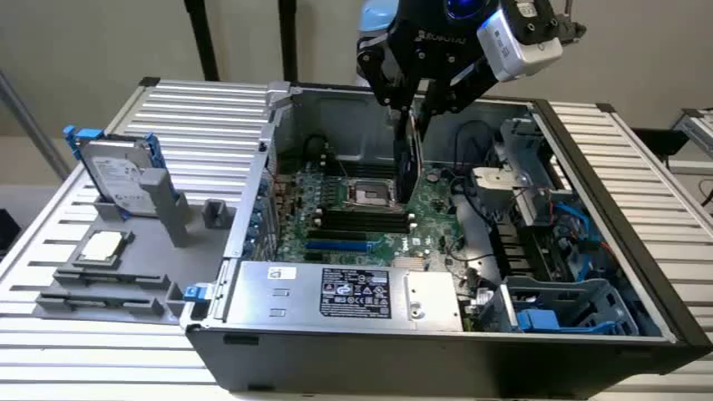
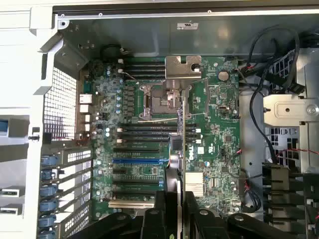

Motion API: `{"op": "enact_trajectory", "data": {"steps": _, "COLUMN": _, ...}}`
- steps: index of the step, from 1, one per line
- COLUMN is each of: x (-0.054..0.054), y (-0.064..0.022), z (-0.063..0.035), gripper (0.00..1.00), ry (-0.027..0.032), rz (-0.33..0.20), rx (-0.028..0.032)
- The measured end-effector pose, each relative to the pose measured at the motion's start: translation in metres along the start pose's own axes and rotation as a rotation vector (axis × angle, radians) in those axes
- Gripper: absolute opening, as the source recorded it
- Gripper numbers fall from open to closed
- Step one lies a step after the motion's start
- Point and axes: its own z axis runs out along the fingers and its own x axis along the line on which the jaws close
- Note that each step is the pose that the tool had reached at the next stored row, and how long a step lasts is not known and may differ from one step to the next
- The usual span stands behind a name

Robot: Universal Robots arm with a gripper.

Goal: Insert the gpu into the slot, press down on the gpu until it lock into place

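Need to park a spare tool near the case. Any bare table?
Free: slatted table behind the hard drive, up to the case; also the strip past the case on the exterior view's right. Crowded: the grey tray, and inside the case, where the gripper holds the gpu above the motherboard.

I'm seeing a plain beige wall (image 1: 89,42) behind, two black uprights (image 1: 204,38) against it, ribbed aluminium table (image 1: 189,117) spreading wide, pale floor (image 1: 28,167) at the exterior view's left, soft even light throughout
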Motion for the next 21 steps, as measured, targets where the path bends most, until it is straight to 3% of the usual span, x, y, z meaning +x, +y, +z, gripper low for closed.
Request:
{"op": "enact_trajectory", "data": {"steps": 15, "x": 0.0, "y": 0.0, "z": 0.0, "gripper": 0.26, "ry": 0.0003, "rz": -0.003, "rx": 0.0002}}
{"op": "enact_trajectory", "data": {"steps": 21, "x": 0.0, "y": 0.0, "z": 0.0001, "gripper": 0.26, "ry": 0.0082, "rz": -0.106, "rx": 0.0042}}
